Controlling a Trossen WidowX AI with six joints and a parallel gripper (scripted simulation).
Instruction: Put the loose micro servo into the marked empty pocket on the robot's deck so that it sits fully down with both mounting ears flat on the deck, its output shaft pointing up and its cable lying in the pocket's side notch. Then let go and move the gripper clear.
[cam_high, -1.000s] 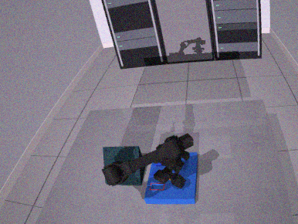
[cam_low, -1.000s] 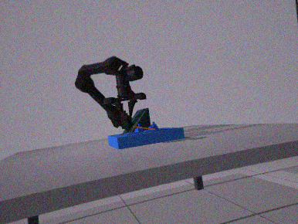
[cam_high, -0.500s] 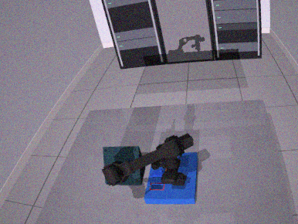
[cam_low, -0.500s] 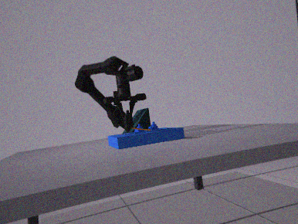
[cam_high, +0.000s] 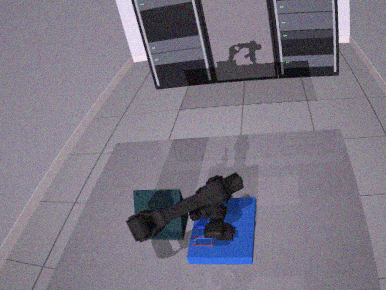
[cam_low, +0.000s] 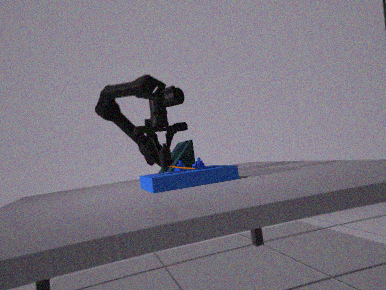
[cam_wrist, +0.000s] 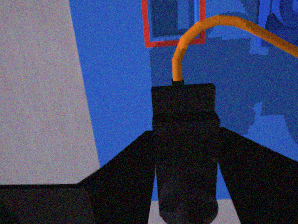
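From the top the gripper hangs over the deck beside the red-outlined pocket, side-on it hovers above the deck, and the wrist shows its fingers pinching the servo, cable arching toward the pocket.

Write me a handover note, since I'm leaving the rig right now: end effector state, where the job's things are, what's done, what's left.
End effector: shut on the micro servo, held above the blue deck.
Orange cable: curls from the servo's far end, hanging free.
Marked pocket: red-outlined, empty, just ahead of the servo in the wrist view.
Done: servo picked up and brought over the deck.
Left: line up over the pocket, seat the servo fully with its ears flat, shaft up and cable in the notch, release, move clear.
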